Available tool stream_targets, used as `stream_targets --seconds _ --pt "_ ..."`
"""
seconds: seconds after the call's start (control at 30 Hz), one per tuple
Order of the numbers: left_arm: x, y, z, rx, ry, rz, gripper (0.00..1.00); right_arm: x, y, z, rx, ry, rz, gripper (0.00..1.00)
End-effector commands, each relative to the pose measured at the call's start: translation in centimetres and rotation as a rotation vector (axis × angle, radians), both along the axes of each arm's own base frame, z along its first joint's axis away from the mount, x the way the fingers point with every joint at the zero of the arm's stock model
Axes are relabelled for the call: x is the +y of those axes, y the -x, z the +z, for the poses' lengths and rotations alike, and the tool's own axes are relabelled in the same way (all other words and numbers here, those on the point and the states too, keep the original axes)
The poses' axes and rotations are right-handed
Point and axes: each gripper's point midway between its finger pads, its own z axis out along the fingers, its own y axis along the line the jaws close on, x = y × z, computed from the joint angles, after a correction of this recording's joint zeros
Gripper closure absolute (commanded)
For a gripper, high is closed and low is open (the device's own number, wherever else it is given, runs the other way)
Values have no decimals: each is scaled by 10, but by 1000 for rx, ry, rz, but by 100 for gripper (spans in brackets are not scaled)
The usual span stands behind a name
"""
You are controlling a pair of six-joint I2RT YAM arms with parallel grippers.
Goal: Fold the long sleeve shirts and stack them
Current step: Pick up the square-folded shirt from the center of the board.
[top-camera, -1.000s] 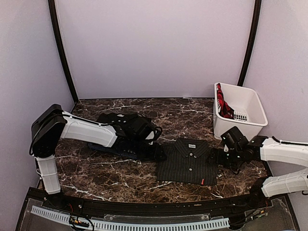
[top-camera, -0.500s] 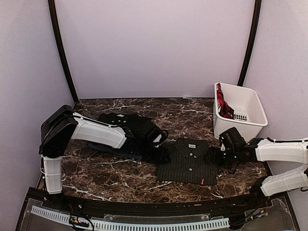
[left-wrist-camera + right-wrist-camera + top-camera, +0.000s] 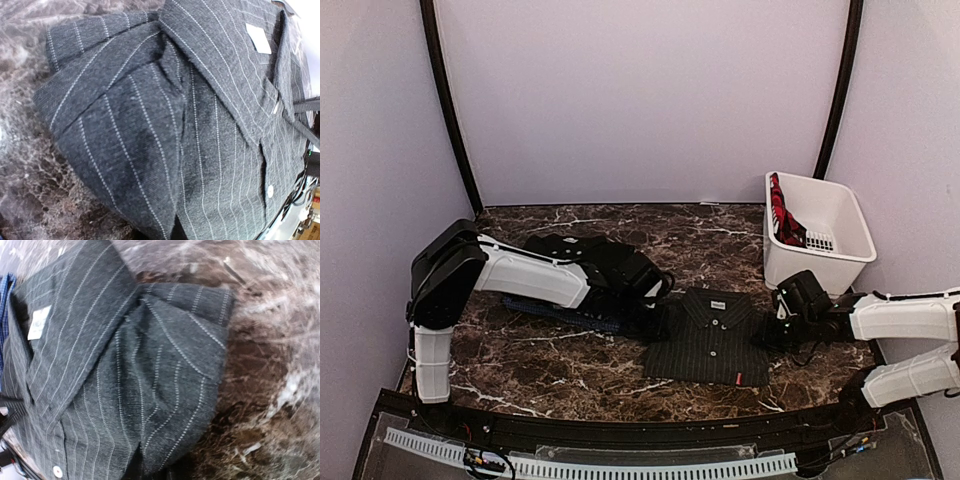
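Your pinstriped shirt (image 3: pixel 712 345) lies folded, collar toward the back wall, on the marble table (image 3: pixel 540 370) just right of centre. The left gripper (image 3: pixel 663 318) sits at its left shoulder and the right gripper (image 3: pixel 767 335) at its right shoulder; the left jaws are clamped on the cloth, but the right wrist view doesn't show fingertips plainly, so you cannot tell whether the right pair of jaws is apart or clamped. A blue shirt (image 3: pixel 570 314) lies under the left arm, with a black shirt (image 3: pixel 560 248) bunched behind it. The white basket (image 3: pixel 855 235), holding red cloth (image 3: pixel 782 218), stands far right.
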Motion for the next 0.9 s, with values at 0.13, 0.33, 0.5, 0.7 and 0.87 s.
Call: stream_targets --seconds 0.13,0.33,0.5,0.7,0.87 --pt "-9 -13 44 -90 6 -1 100 23 -10 37 -64 -86 85 100" --pt "-5 -26 86 -175 10 3 100 40 -28 86 -165 -143 130 100" --pt "6 -41 127 -238 25 4 100 58 -42 125 -242 -195 169 100" --pt "37 -65 175 -305 42 48 100 98 -58 165 -312 -261 237 100" --pt "81 -90 208 -352 50 107 100 151 -71 200 -367 -347 309 100"
